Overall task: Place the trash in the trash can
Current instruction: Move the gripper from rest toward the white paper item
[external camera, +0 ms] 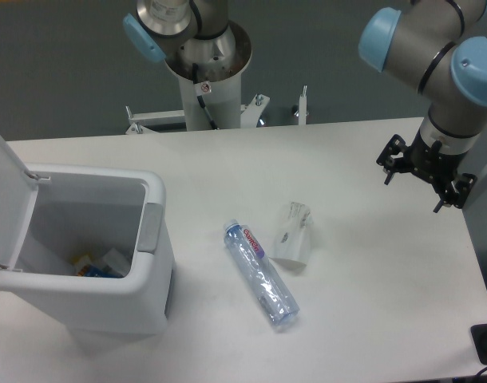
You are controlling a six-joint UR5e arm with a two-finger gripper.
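White table point(371, 303) against grey wall, bottle point(259, 274) beside wrapper point(294, 234), tool point(425, 176) apparently open, empty.

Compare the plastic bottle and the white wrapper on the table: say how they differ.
The plastic bottle is clear with a blue cap and a red-and-blue label; the white wrapper is opaque and plain. The bottle is roughly twice as long as the wrapper. The bottle lies diagonally, cap toward the trash can, while the wrapper lies nearly straight up the picture. Both rest on the table, side by side, outside the can.

White table point(363, 319) before a plain grey wall point(60, 64) (perhaps a curtain)
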